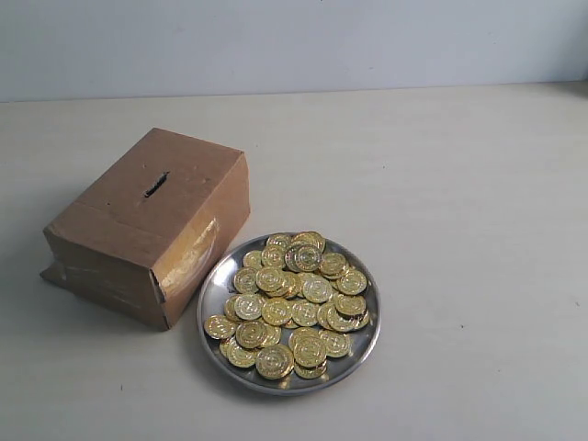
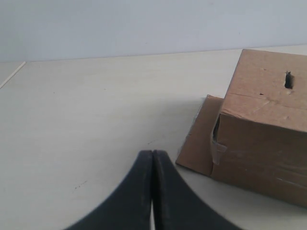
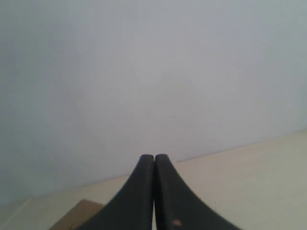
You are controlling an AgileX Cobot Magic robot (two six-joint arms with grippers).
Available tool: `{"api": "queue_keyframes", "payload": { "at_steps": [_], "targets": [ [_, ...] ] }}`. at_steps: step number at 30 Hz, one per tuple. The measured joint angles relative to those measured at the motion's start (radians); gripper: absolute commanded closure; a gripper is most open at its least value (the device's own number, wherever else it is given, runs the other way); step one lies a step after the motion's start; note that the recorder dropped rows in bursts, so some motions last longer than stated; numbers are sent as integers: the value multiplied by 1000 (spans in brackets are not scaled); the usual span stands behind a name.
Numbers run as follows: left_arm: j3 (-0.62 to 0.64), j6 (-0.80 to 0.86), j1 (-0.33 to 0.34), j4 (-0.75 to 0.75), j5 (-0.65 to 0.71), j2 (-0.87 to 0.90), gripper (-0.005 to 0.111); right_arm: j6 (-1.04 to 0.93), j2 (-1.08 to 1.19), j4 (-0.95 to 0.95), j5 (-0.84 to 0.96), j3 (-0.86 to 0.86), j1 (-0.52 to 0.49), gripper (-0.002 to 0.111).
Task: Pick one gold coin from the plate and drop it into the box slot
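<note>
A round silver plate [image 1: 213, 292] heaped with several gold coins [image 1: 292, 303] sits at the front centre of the exterior view. Touching its left side stands the brown cardboard box [image 1: 110, 241], taped, with a short dark slot [image 1: 155, 185] in its top. Neither arm shows in the exterior view. In the left wrist view my left gripper [image 2: 152, 153] is shut and empty above bare table, and the box [image 2: 268, 139] with its slot [image 2: 288, 79] lies beyond it. My right gripper [image 3: 154, 157] is shut and empty, pointing at the wall; a box corner [image 3: 76, 213] peeks beside it.
A loose cardboard flap [image 2: 199, 139] lies flat on the table at the foot of the box. The pale table [image 1: 459, 202] runs back to a light wall [image 1: 294, 41]. A table edge [image 2: 12, 75] shows far off in the left wrist view.
</note>
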State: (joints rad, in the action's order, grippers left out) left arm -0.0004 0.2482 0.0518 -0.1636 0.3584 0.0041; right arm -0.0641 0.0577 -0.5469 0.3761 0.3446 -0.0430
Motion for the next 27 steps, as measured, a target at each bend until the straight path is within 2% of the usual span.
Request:
{"api": "queue_keyframes", "payload": {
  "at_steps": [8, 11, 14, 22, 27],
  "targets": [
    [0, 0, 0, 0, 0, 0, 107, -456, 202, -343, 182, 80, 5, 108],
    [0, 0, 0, 0, 0, 0, 107, -575, 377, -368, 243, 132, 74, 108],
    [0, 0, 0, 0, 0, 0, 107, -614, 527, -349, 263, 163, 157, 108],
    [0, 0, 0, 0, 0, 0, 107, -592, 1042, -124, 280, 341, 422, 108],
    [0, 0, 0, 0, 0, 0, 107, -579, 1227, -66, 280, 420, 505, 108]
  ]
}}
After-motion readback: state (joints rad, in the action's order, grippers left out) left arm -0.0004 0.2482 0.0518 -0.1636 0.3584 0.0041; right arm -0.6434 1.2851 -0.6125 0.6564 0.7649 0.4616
